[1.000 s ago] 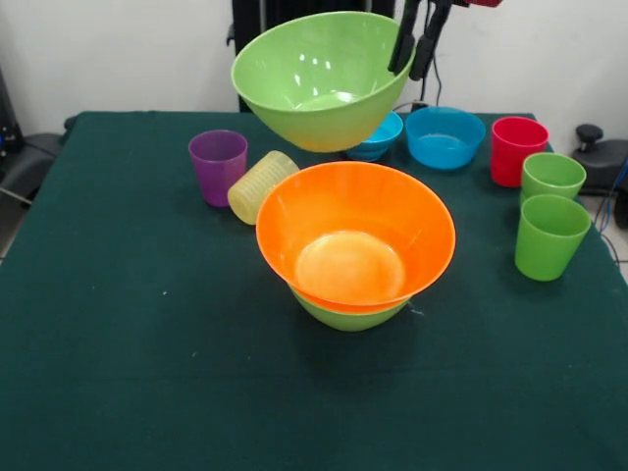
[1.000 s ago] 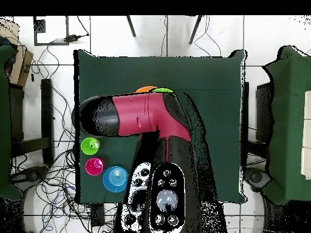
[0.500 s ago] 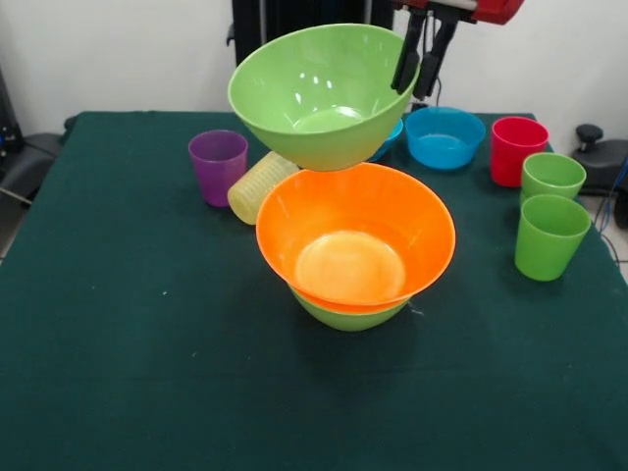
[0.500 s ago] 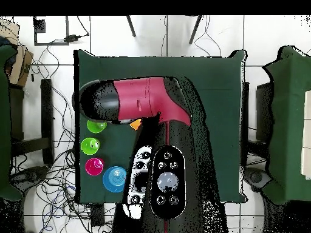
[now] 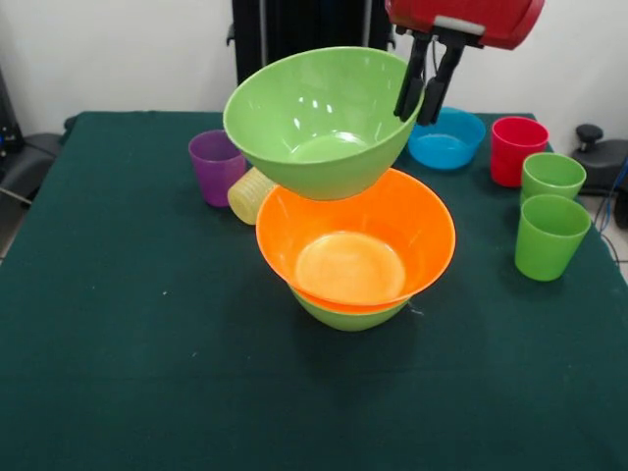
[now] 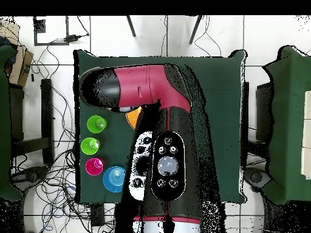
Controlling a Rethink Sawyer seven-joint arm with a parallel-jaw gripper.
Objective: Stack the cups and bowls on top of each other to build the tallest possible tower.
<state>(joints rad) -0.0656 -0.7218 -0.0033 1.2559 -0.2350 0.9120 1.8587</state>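
The black two-fingered gripper [image 5: 425,90] under the red arm [image 6: 143,91] is pinched on the rim of a round lime green plastic bowl [image 5: 319,123], holding it tilted in the air above the far rim of the large orange plastic bowl [image 5: 355,240]. That orange bowl sits nested in a second lime green bowl [image 5: 348,314] near the middle of the dark green tabletop [image 5: 147,373]. Toward the far edge stand a purple plastic cup [image 5: 214,165], a ribbed pale yellow cup [image 5: 250,194] lying on its side, a blue bowl [image 5: 449,137] and a red cup [image 5: 515,149]. Two light green cups [image 5: 549,224] stand by the right edge.
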